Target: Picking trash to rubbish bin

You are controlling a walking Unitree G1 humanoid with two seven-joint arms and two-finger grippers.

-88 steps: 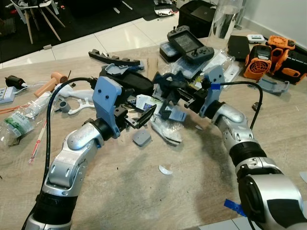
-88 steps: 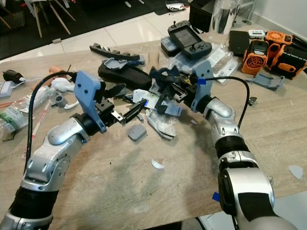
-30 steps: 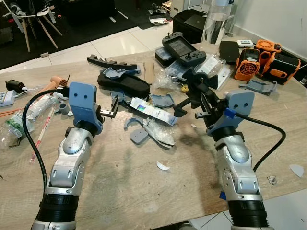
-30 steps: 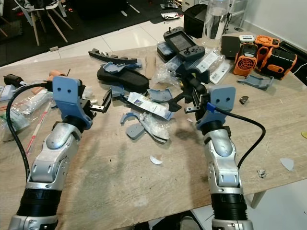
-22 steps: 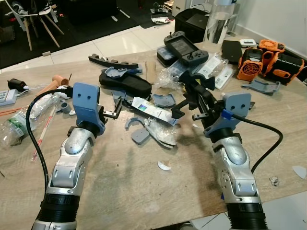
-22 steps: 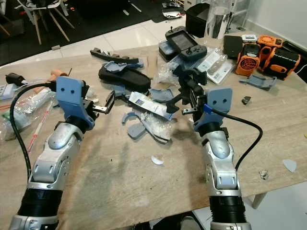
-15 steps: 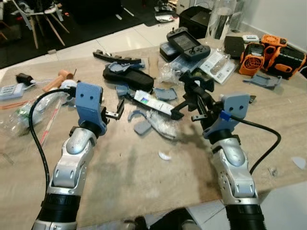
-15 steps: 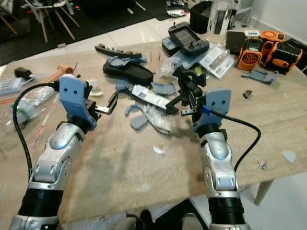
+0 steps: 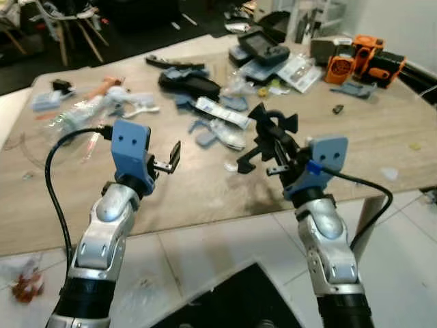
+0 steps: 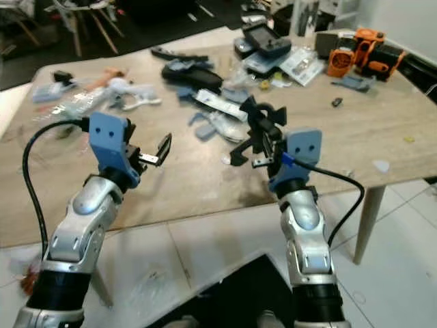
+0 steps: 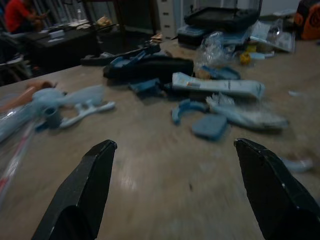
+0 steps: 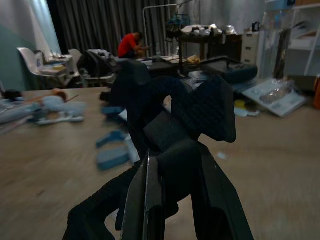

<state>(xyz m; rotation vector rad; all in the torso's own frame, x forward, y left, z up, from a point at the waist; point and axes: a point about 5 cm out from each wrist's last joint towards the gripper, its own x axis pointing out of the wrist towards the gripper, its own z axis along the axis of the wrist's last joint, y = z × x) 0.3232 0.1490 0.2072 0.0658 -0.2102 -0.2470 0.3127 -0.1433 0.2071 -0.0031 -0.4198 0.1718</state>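
The right pincer (image 9: pixel 263 154) was pinching 1 dark, knobbly black piece of trash (image 9: pixel 271 126) and held it up above the near edge of the tabletop (image 9: pixel 382 116). The left pincer (image 9: pixel 167 158) was spread wide with nothing in it, raised over the near part of the tabletop. So the job looked only just started: 1 piece was picked up, but it was not in a bin. Lots of trash was left in a heap near the middle of the tabletop, like the white and blue carton (image 9: pixel 222 111), the clear plastic wrapper (image 9: pixel 229 133) and the small blue-grey pieces (image 9: pixel 205 137). A dark thing (image 9: pixel 232 304) sat on the floor by the robot's feet; I could not tell if it was the bin. The right wrist view showed the black piece (image 12: pixel 172 125) up close, gripped between the fingers, and a person in a red top (image 12: pixel 131 45) far off. The left wrist view showed the 2 spread fingers (image 11: pixel 82 195) and the heap beyond them.
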